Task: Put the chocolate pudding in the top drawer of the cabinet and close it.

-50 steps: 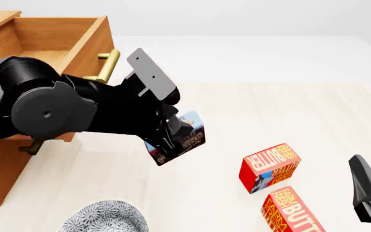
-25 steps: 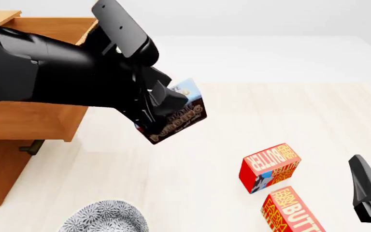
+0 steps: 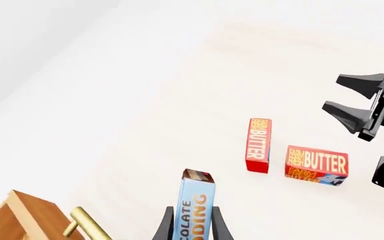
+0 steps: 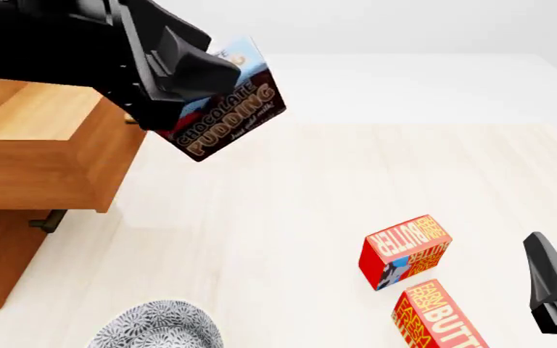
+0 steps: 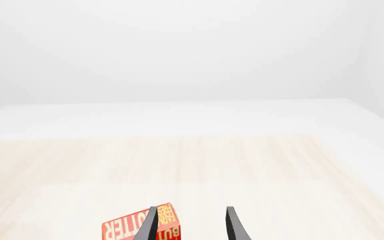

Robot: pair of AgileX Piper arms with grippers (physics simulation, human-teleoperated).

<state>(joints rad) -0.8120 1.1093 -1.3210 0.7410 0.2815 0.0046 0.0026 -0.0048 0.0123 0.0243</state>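
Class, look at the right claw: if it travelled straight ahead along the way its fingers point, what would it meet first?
Probably nothing soon. The right claw, open, points across bare table toward the far edge; the butter box sits beside its fingertip, just off that line, though depth is unclear.

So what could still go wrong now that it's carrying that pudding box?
The left claw pinches the chocolate pudding near one end, so it might tilt or slip out. The box hangs beside the open top drawer, not over it; released early, it would land on the table.
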